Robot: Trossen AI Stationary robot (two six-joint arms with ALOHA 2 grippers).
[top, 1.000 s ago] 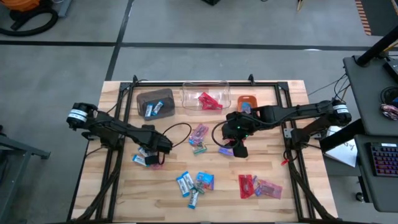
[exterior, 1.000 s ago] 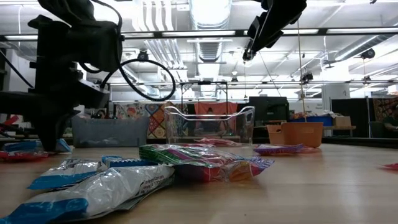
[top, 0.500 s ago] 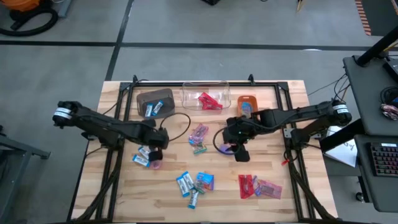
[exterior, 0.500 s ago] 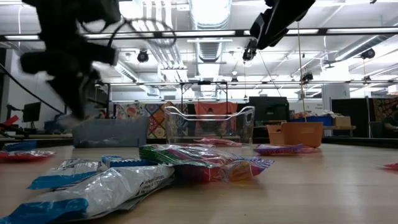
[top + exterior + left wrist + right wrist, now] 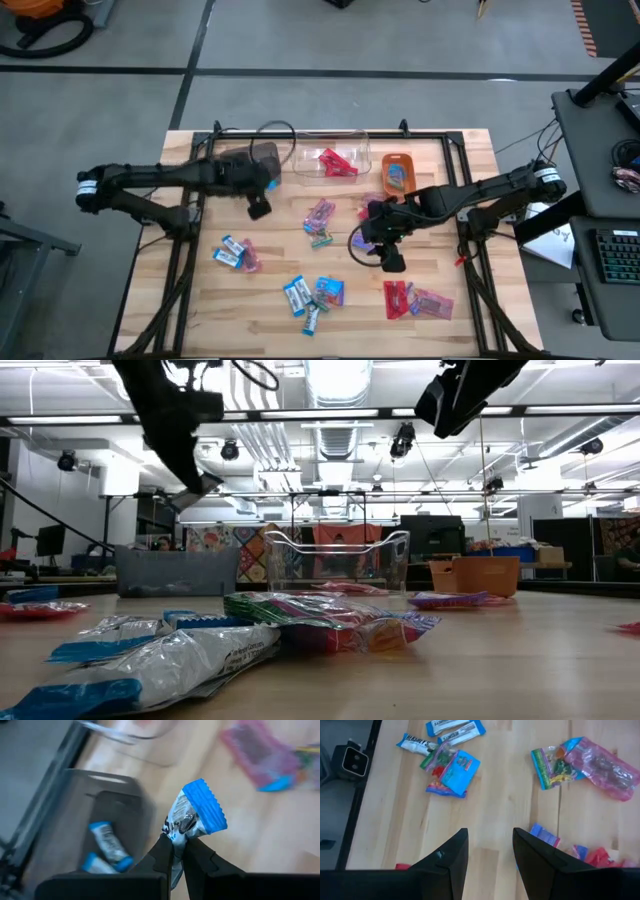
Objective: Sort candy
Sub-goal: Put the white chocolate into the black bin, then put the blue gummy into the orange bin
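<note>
We've got the left tool point(image 5: 177, 852) pinching a blue-and-white candy point(image 5: 194, 815) that stands up from its tips, and it's hanging just right of the brown bin point(image 5: 250, 160) at the far left of the bench, so the drop is only a short move left. A second ago this tool was down by the near-left candy pile point(image 5: 236, 253); the right tool point(image 5: 490, 852), spread and holding nothing, has drifted nearer.

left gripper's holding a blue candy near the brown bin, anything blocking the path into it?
Nothing visible does. The left gripper is shut on the blue-and-white candy, up off the table right beside the brown bin. The bin is open-topped, with two blue candies lying inside. The right gripper is far off, mid-table.
</note>
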